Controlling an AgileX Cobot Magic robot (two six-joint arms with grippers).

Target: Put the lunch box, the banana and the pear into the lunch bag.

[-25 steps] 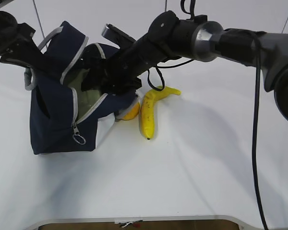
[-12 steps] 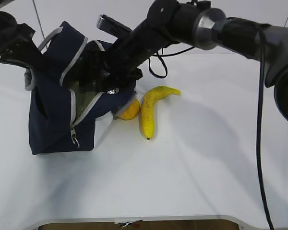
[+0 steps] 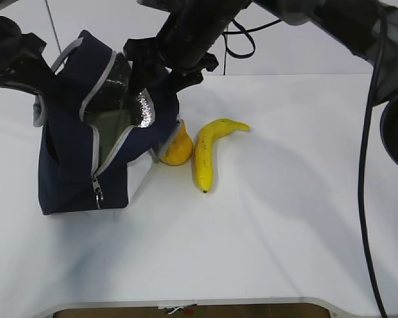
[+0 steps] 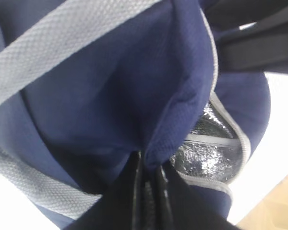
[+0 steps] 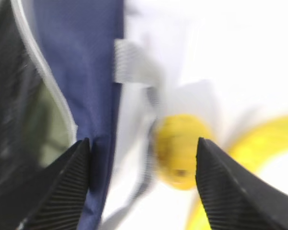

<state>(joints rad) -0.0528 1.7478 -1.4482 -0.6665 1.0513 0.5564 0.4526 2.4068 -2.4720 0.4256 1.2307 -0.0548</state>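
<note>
Standing open on the white table (image 3: pixel 285 218), the navy lunch bag (image 3: pixel 69 172) shows its silver lining and, inside, a pale green lid that looks like the lunch box (image 3: pixel 113 129). The left gripper (image 4: pixel 149 191) has its jaws pressed together on a fold of the bag's blue fabric at the rim. The right gripper (image 5: pixel 144 182) hangs above the bag's mouth with its jaws spread wide and the bag's right side wall between them. The pear (image 3: pixel 176 149) lies against the bag's right side, the banana (image 3: pixel 209 152) just beside it.
</note>
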